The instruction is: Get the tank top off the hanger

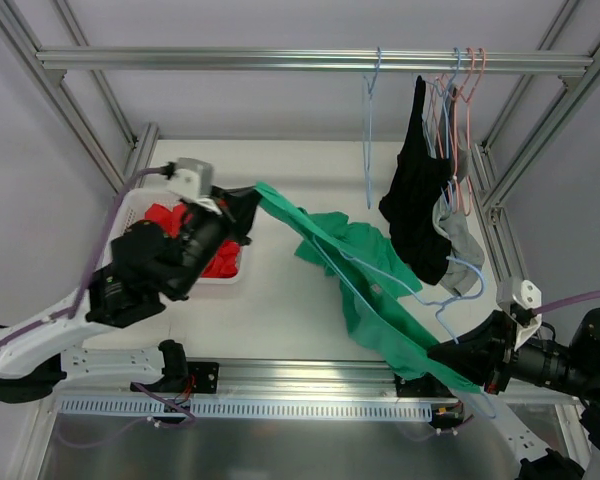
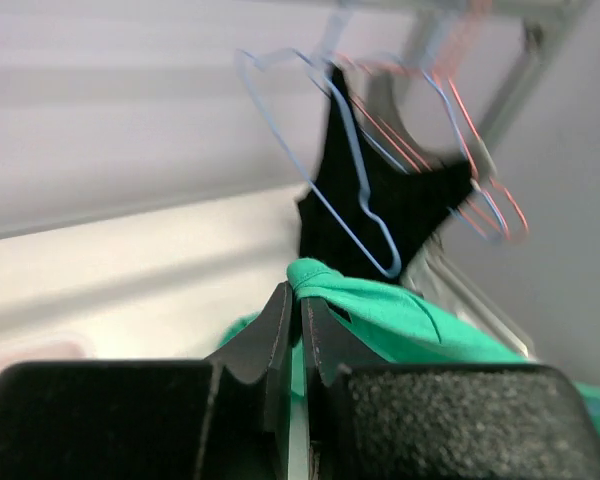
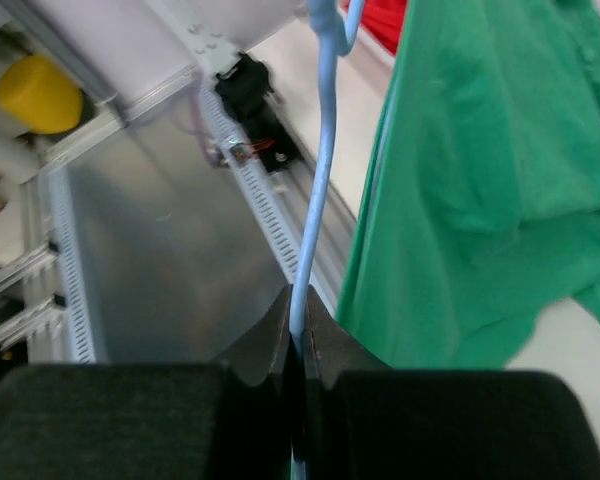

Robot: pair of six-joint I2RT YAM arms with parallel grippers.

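My worry: the green tank top (image 1: 365,262), soft thin knit stretched taut rightward from the basket (image 1: 216,281), could snag on the slick blue wire hanger (image 3: 318,190) & tear. L gripper (image 2: 298,300) pinches its edge beside basket; R gripper (image 3: 298,322), far right of basket, pinches hanger wire.

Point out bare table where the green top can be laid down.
Free: table between basket and green tank top, and the back strip behind it. Crowded: right side under the black garment and hangers.
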